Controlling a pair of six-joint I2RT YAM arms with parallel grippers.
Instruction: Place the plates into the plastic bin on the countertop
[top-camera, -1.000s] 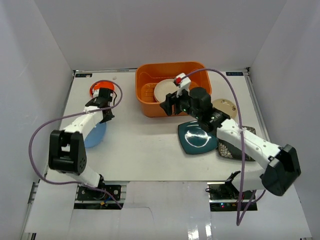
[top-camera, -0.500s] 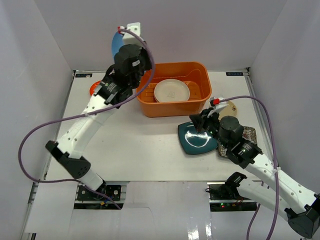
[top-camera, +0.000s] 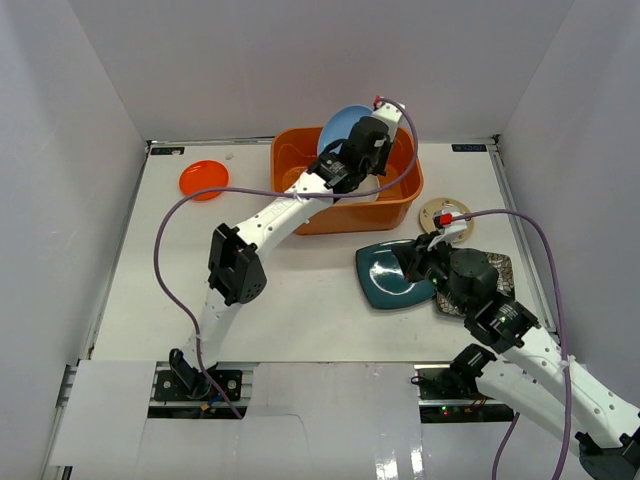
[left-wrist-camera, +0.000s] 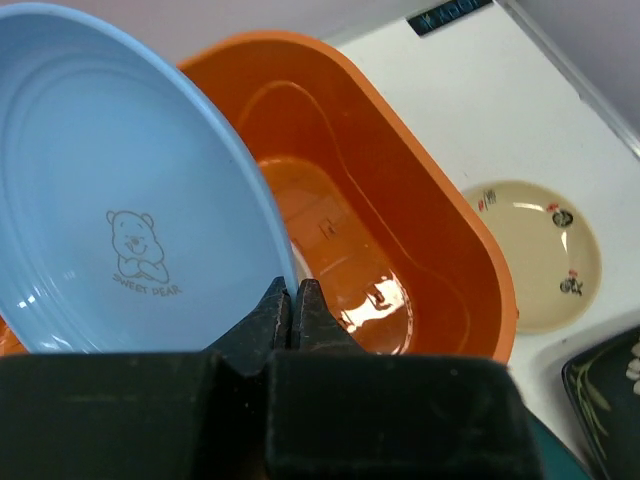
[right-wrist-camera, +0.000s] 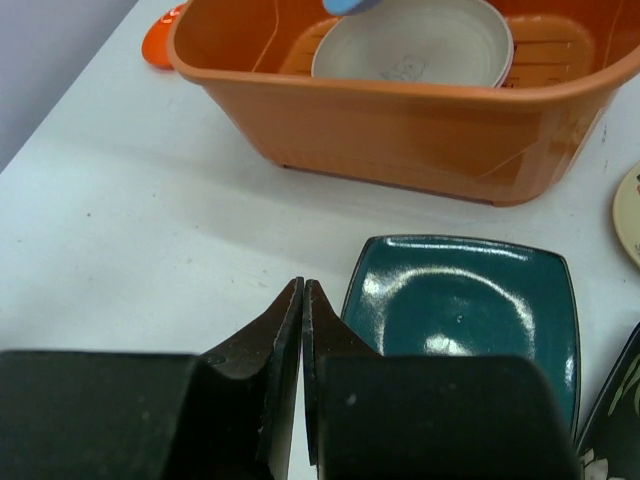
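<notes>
My left gripper (left-wrist-camera: 292, 295) is shut on the rim of the light blue plate (left-wrist-camera: 110, 200), which it holds tilted above the orange plastic bin (left-wrist-camera: 400, 230). From above, that gripper (top-camera: 352, 150) and the blue plate (top-camera: 340, 122) hang over the bin (top-camera: 408, 195). A cream plate (right-wrist-camera: 410, 40) lies inside the bin (right-wrist-camera: 400, 120). My right gripper (right-wrist-camera: 302, 290) is shut on nothing, above the near left corner of the square teal plate (right-wrist-camera: 470, 300). An orange-red plate (top-camera: 204, 179) lies on the countertop (top-camera: 290, 280) at the far left.
A small beige patterned plate (top-camera: 445, 215) lies right of the bin. The square black flowered plate (top-camera: 492, 275) sits mostly under my right arm, beside the teal plate (top-camera: 385, 280). White walls enclose the countertop on three sides.
The left arm has swung the blue plate from the table's left side up and over the bin. The right gripper has left the bin, shut, and now hangs by the teal plate.
</notes>
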